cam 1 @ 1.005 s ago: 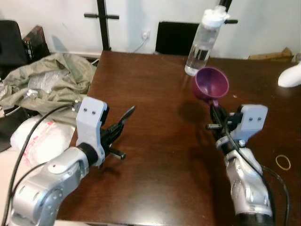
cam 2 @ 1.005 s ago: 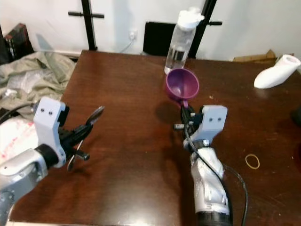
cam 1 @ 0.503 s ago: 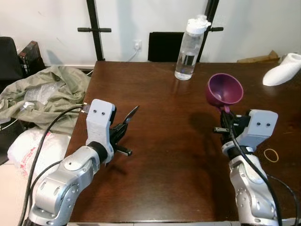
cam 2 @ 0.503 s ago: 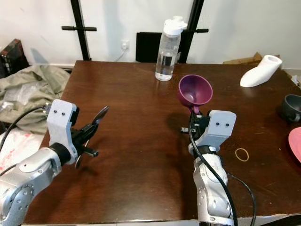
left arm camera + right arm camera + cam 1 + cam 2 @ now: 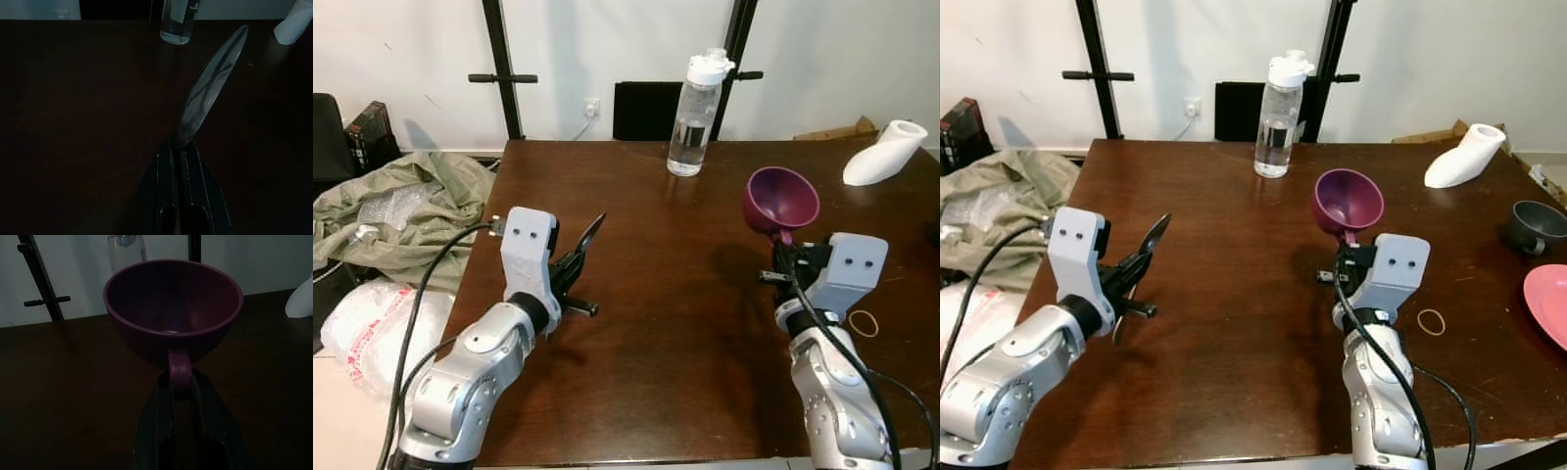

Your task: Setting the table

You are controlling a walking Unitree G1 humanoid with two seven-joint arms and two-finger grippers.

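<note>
My right gripper [image 5: 781, 257] is shut on the handle of a purple cup [image 5: 781, 199] and holds it above the right half of the dark wooden table [image 5: 656, 323]. The right wrist view shows the cup [image 5: 173, 308] empty, its handle pinched between the black fingers [image 5: 161, 396]. My left gripper [image 5: 570, 266] is shut on a silver spoon [image 5: 590, 233], whose bowl points up and forward over the table's left side. The bowl [image 5: 210, 83] rises from the shut fingers in the left wrist view. A grey cup [image 5: 1535, 225] and a pink plate [image 5: 1549, 304] lie at the far right.
A clear water bottle [image 5: 693, 117] stands at the table's back edge. A white shoe-shaped object [image 5: 884, 154] lies at the back right, a rubber band [image 5: 1431, 321] beside my right arm. A green jacket [image 5: 401, 211] and a white bag [image 5: 382, 323] lie left of the table.
The camera has pulled back and swung right, bringing the grey cup and pink plate into view. The purple cup now sits farther right of the bottle. Both grippers keep their hold.
</note>
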